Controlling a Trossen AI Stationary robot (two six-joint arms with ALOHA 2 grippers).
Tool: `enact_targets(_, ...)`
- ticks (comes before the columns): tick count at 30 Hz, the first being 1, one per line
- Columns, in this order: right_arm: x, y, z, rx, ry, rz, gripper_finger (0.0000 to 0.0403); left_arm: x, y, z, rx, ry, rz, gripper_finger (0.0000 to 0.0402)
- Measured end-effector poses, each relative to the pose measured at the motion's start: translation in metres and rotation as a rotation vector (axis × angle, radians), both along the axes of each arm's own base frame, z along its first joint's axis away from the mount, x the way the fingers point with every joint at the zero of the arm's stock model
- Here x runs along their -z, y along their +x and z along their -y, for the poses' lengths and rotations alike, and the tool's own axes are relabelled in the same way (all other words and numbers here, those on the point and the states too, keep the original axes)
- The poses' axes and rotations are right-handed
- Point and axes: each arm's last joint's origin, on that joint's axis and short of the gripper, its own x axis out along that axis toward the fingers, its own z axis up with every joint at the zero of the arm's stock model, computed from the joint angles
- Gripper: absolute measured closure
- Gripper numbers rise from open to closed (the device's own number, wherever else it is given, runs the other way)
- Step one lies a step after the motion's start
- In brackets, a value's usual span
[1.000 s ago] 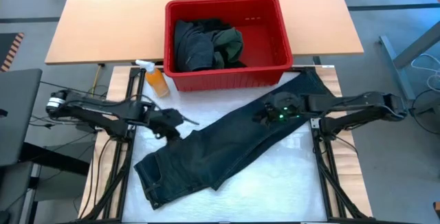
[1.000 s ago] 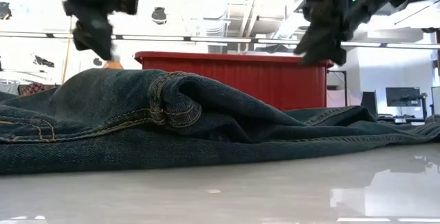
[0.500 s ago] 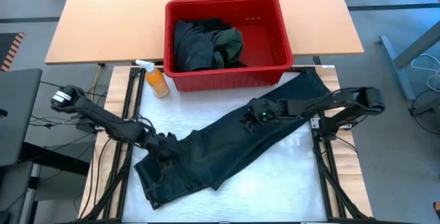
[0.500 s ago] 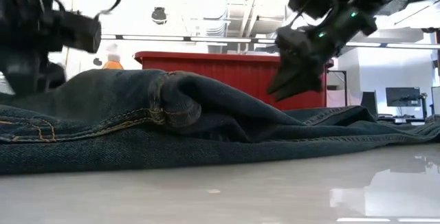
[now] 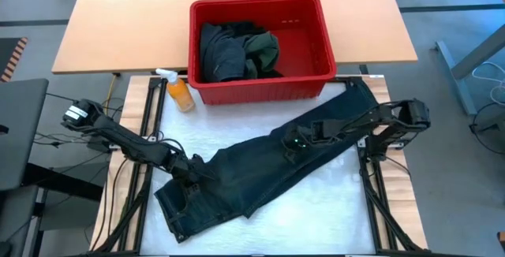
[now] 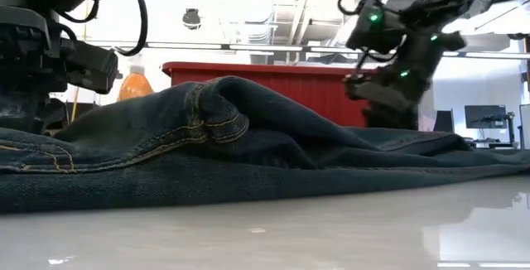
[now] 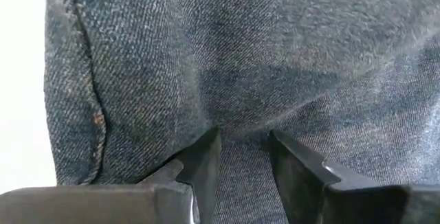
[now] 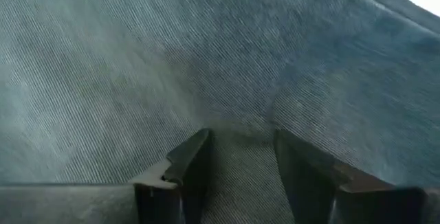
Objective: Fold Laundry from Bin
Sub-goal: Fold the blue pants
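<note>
A pair of dark blue denim jeans [image 5: 256,170] lies spread on the white work surface [image 5: 331,210], long axis running diagonally: waistband end at the near-left corner, leg hems up toward the far-right, just beside the large red ribbed plastic bin [image 5: 316,48]. The bin sits at the far edge w/ more dark cloth laundry [image 5: 237,52] (black, charcoal, a green piece) heaped inside; a small orange spray bottle [image 5: 178,91] stands by its left corner. Left gripper [image 7: 242,141] is pressed down on the waist end, fingers part-spread w/ a ridge of denim between them; right gripper [image 8: 240,138] does likewise mid-leg. Neither pinches the fabric tight, as the wrist views show. In the low view a raised fold of jeans hides part of the bin, and both gripper tips are lost behind cloth.
</note>
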Motion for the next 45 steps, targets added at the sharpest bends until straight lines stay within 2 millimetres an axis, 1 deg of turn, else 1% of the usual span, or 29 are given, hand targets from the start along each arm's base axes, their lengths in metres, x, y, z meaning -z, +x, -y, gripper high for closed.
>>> enact_targets(2, -0.008, -0.012, -0.003, 0.044, -0.02, -0.044, 0.0211, 0.0, 0.0, 0.0, 0.0, 0.001, -0.002, 0.0278)
enact_targets(4, -0.018, -0.025, -0.005, 0.126, -0.045, -0.072, 0.0211, 0.0, 0.0, 0.0, 0.0, 0.001, -0.004, 0.0278)
enact_targets(7, -0.035, -0.044, -0.006, 0.233, -0.08, -0.063, 0.0211, 0.001, -0.001, 0.0, 0.0, 0.0, -0.008, 0.0278)
enact_targets(10, -0.058, -0.056, -0.004, 0.311, -0.128, 0.066, 0.0211, 0.001, 0.0, -0.001, 0.004, -0.003, -0.004, 0.0278)
enact_targets(12, -0.072, -0.06, -0.002, 0.33, -0.125, 0.176, 0.0211, 0.0, 0.001, -0.002, 0.0, -0.012, 0.007, 0.0278)
enact_targets(15, -0.086, -0.06, -0.004, 0.286, -0.086, 0.309, 0.0211, -0.002, 0.005, -0.004, -0.001, -0.017, 0.03, 0.0278)
enact_targets(18, -0.086, -0.052, -0.01, 0.214, -0.061, 0.338, 0.0211, -0.003, 0.008, -0.007, 0.01, -0.016, 0.046, 0.0278)
enact_targets(21, -0.074, -0.048, -0.014, 0.178, -0.029, 0.242, 0.0211, -0.003, 0.009, -0.01, 0.0, -0.02, 0.045, 0.0278)
enact_targets(23, -0.066, -0.053, -0.011, 0.255, 0.046, 0.16, 0.0211, -0.004, 0.01, -0.011, 0.003, -0.026, 0.044, 0.0278)
enact_targets(25, -0.064, -0.059, -0.009, 0.314, 0.145, 0.113, 0.0211, -0.004, 0.01, -0.011, 0.006, -0.028, 0.046, 0.0278)
enact_targets(28, -0.068, -0.07, -0.014, 0.301, 0.267, 0.068, 0.0211, -0.004, 0.01, -0.011, 0.008, -0.031, 0.046, 0.0278)
enact_targets(30, -0.072, -0.076, -0.022, 0.222, 0.294, 0.051, 0.0211, -0.004, 0.01, -0.011, 0.009, -0.031, 0.047, 0.0278)
enact_targets(32, -0.074, -0.08, -0.032, 0.029, 0.26, 0.031, 0.0211, -0.004, 0.01, -0.011, 0.008, -0.031, 0.048, 0.0278)
enact_targets(35, -0.075, -0.082, -0.049, -0.287, 0.131, 0.026, 0.0211, -0.004, 0.01, -0.011, 0.016, -0.024, 0.052, 0.0278)
enact_targets(38, -0.072, -0.079, -0.061, -0.485, -0.04, 0.01, 0.0211, -0.004, 0.01, -0.011, 0.032, -0.02, 0.057, 0.0278)
enact_targets(40, -0.069, -0.078, -0.067, -0.565, -0.143, -0.021, 0.0211, -0.004, 0.01, -0.011, 0.033, -0.02, 0.058, 0.0278)
enact_targets(42, -0.065, -0.076, -0.071, -0.594, -0.235, -0.059, 0.0211, -0.004, 0.01, -0.011, 0.033, -0.02, 0.058, 0.0278)
enact_targets(45, -0.059, -0.074, -0.075, -0.638, -0.285, -0.102, 0.0211, -0.004, 0.01, -0.011, 0.033, -0.02, 0.059, 0.0278)
